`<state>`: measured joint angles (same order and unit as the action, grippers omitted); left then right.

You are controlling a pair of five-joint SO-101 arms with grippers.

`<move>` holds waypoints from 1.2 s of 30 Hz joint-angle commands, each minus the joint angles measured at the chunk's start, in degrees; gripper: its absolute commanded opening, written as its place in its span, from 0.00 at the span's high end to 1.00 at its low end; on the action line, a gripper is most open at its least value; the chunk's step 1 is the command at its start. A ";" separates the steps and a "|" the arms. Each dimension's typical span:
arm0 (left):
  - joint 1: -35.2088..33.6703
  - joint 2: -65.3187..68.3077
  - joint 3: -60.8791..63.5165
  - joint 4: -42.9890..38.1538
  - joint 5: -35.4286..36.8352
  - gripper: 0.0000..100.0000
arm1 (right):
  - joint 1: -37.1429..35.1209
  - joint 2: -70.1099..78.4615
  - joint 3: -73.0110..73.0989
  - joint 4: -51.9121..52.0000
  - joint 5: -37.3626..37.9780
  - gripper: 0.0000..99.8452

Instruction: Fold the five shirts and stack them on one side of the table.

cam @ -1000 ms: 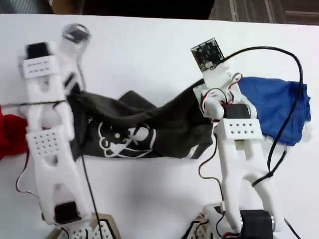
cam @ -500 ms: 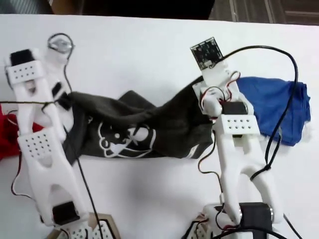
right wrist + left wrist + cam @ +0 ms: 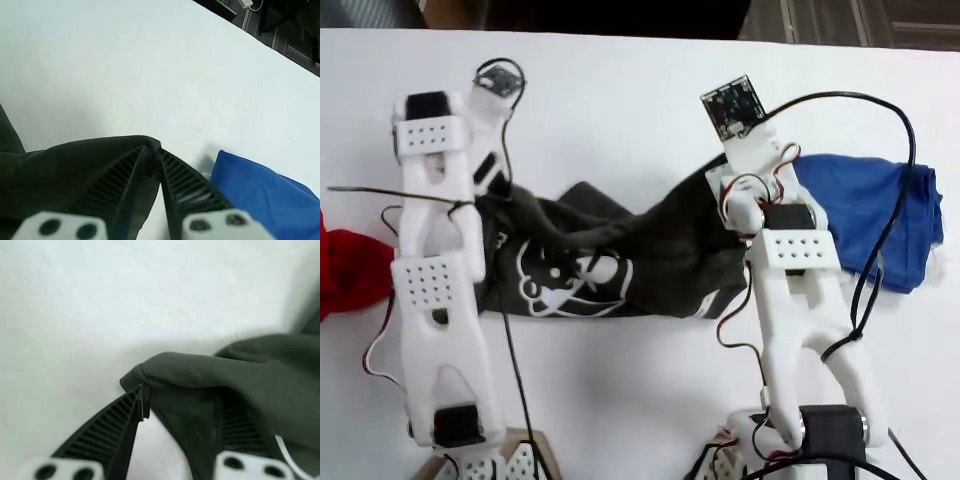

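The left gripper [image 3: 182, 402] pinches a thick corner of the dark shirt [image 3: 610, 250]. The right gripper [image 3: 152, 155] is squeezed tight on the other end. The left arm has just swung out toward the red shirt [image 3: 350, 270], then back in and a bit farther up the table [image 3: 620, 90]. The right arm has hardly moved. So the dark shirt hangs between both grippers in the middle, bunched and not folded yet. I think they are pulling it straight. The best room to move is past the shirt, toward the far edge. The blue shirt [image 3: 865, 215] lies just beside the right arm, so that side is tight.
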<state>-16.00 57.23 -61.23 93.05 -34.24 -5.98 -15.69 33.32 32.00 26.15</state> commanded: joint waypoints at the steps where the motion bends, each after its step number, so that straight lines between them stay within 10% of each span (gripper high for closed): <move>1: -0.88 -0.44 -2.51 -6.77 5.71 0.79 | 0.40 -0.13 -0.62 -1.01 0.00 0.98; 6: -0.35 -0.53 -6.64 -4.13 10.20 0.80 | 0.48 -0.13 -0.53 -1.01 0.00 0.98; 19: 4.48 -3.52 -4.88 9.49 -5.10 0.77 | 0.48 -0.13 -0.53 -1.01 -0.18 0.98; 36: 0.26 -1.23 0.04 -7.65 -0.88 0.80 | 0.57 -0.13 -0.53 -1.01 -0.18 0.98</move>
<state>-13.63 57.49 -61.05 92.00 -39.16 -5.98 -15.69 33.32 32.00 26.15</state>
